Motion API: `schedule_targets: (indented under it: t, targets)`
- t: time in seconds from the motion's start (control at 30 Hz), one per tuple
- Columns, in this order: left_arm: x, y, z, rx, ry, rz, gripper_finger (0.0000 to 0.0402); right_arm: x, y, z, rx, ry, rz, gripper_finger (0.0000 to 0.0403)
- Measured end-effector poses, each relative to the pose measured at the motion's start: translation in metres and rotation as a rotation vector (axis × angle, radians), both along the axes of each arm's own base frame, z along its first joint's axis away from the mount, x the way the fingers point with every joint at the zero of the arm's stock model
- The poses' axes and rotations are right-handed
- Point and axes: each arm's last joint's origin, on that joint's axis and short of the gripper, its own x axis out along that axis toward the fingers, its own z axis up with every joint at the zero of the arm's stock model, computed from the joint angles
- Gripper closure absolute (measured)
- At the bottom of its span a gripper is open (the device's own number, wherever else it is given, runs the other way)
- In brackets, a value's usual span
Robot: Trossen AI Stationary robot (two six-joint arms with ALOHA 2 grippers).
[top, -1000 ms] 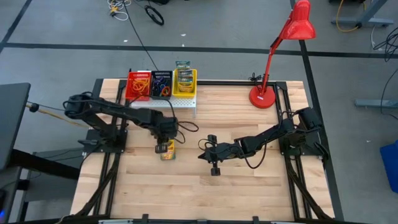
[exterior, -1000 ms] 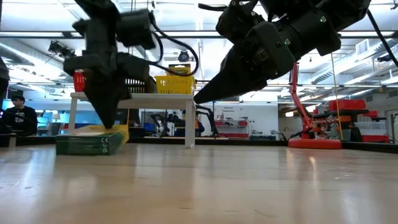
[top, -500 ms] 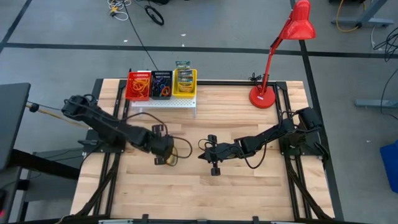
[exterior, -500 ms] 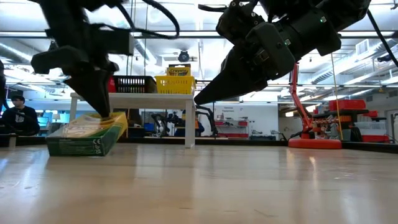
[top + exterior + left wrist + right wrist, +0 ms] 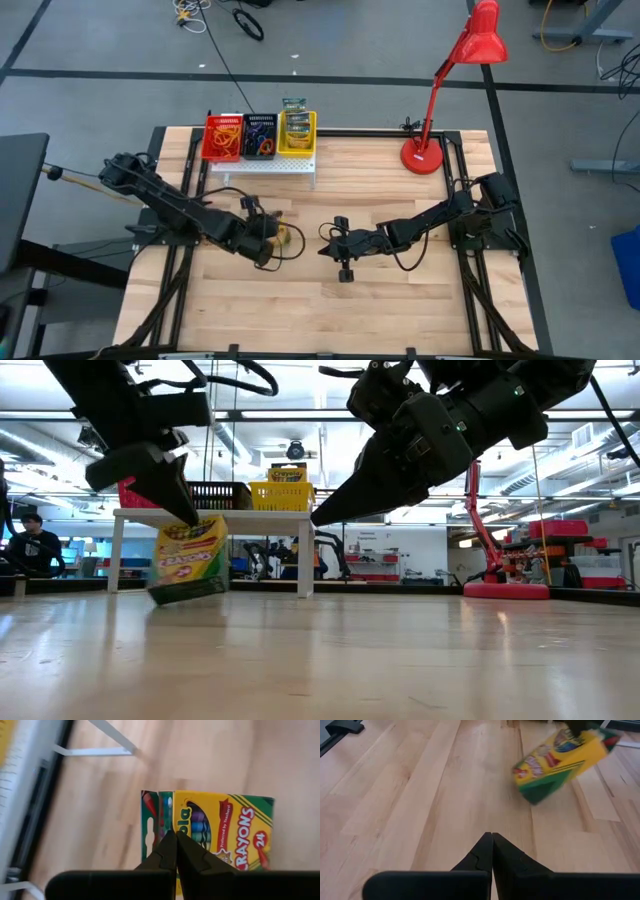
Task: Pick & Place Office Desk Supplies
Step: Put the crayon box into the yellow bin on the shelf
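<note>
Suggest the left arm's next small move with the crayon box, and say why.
Probably lift and carry it toward the yellow bin on the white stand. The left gripper, jaws shut on the crayon box, holds it tilted with one edge near the table; the yellow bin already holds a similar box.

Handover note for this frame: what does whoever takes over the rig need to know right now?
Left gripper: shut on the crayon box, tilted, one edge at the table.
Right gripper: shut, empty, waiting mid-table.
Done: another crayon box sits in the yellow bin; bands and loops fill the red bin and black bin on the white stand.
Left: carry the held box to the yellow bin.
</note>
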Motion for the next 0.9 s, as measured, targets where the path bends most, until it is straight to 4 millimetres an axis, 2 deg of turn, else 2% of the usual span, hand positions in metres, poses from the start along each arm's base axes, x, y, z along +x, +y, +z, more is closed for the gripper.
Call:
schedule_targets:
  t: [0.33, 0.53, 0.8, 0.9]
  targets:
    - [-0.001, -0.003, 0.004, 0.204, -0.048, -0.014, 0.0399, 0.001, -0.004, 0.000, 0.017, 0.002, -0.021, 0.0397]
    - [-0.001, -0.002, 0.005, 0.251, -0.055, -0.012, 0.0399, 0.003, -0.010, 0.000, 0.029, 0.001, -0.051, 0.0397]
    - [0.000, -0.002, 0.004, 0.269, -0.043, -0.022, 0.0399, 0.015, -0.017, -0.028, 0.079, -0.012, -0.043, 0.0397]
    - [0.000, -0.002, 0.004, 0.271, -0.039, -0.026, 0.0399, 0.018, -0.023, -0.026, 0.121, -0.042, -0.087, 0.0397]
